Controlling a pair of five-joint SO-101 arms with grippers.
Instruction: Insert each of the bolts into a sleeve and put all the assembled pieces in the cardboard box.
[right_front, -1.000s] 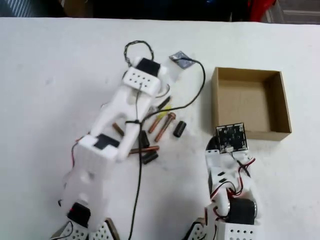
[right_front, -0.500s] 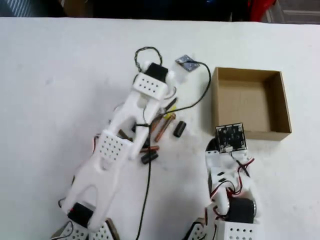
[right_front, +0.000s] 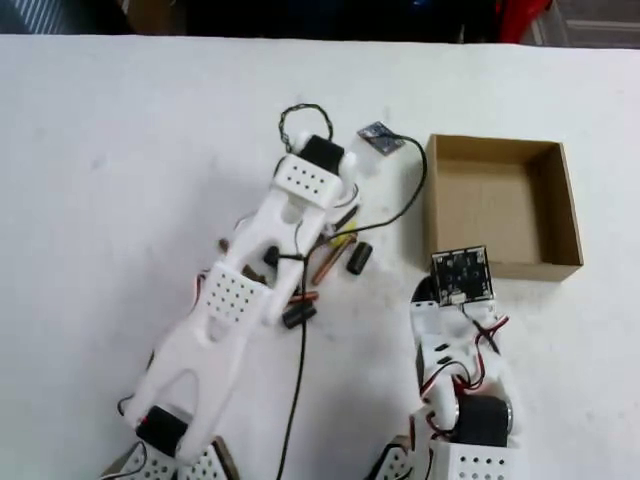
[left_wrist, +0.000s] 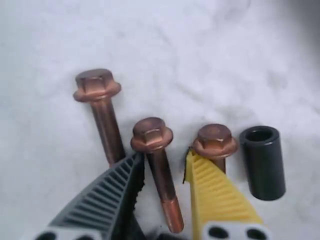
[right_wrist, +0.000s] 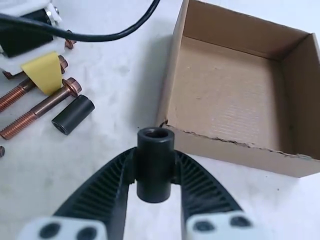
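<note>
While the right pincer (right_wrist: 154, 169) pinches a black cylindrical sleeve (right_wrist: 155, 146), the spread left pincer (left_wrist: 164, 160) straddles a copper hex-head bolt (left_wrist: 152, 136). Best gripped squarely mid-shank.

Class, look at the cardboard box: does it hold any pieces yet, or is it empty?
Empty: the cardboard box shows a bare floor, with nothing inside.

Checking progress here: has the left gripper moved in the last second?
Yes. In the high view the left gripper has shifted sideways toward the cardboard box, narrowing the gap between them.
</note>
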